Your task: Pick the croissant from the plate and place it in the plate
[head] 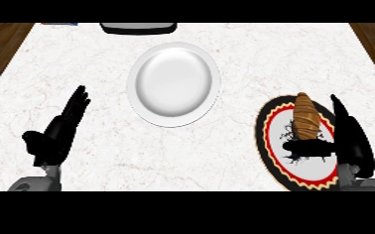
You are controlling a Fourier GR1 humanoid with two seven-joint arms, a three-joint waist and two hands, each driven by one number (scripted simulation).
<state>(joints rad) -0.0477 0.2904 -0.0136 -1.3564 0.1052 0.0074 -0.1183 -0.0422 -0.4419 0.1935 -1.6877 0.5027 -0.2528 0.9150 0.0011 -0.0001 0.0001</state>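
Observation:
A brown croissant (pixel 305 115) lies on a patterned plate (pixel 274 151) with a black, red and cream rim at the right. My right hand (pixel 350 136) stands over that plate's right side, fingers straight along the croissant's right and the thumb reaching left just below it, apart from it. A plain white plate (pixel 174 83) lies in the middle of the counter with nothing on it. My left hand (pixel 58 131) rests open at the lower left, fingers pointing up, far from both plates.
A dark tray-like object (pixel 138 28) sits at the counter's far edge above the white plate. A small blue thing (pixel 60 24) shows at the top left. Wooden floor borders the marble counter at both upper corners.

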